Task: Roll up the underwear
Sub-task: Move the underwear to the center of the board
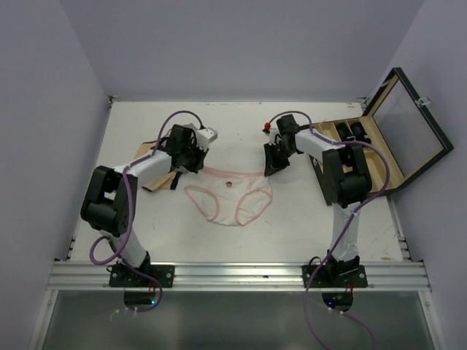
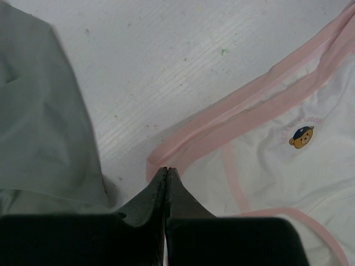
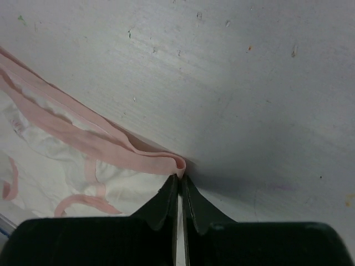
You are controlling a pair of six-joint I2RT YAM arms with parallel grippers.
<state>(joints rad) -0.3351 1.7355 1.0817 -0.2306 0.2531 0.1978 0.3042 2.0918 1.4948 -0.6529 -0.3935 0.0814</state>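
The underwear (image 1: 230, 198) lies spread flat mid-table, white with pink trim and a small bear print (image 2: 302, 137). Its waistband runs straight between my two grippers. My left gripper (image 1: 191, 159) is shut, its tips (image 2: 166, 169) resting at the waistband's left corner (image 2: 152, 160); no fabric shows between the jaws. My right gripper (image 1: 273, 168) is at the other end. Its jaws (image 3: 181, 177) stand a narrow slit apart, with the pink fold of the waistband corner (image 3: 166, 163) pinched at the tips.
A grey cloth (image 2: 39, 111) lies just left of my left gripper. A tan cloth (image 1: 152, 154) sits under the left arm. At the back right, beside the right arm, stands an open wooden box (image 1: 387, 157) with its dark lid raised.
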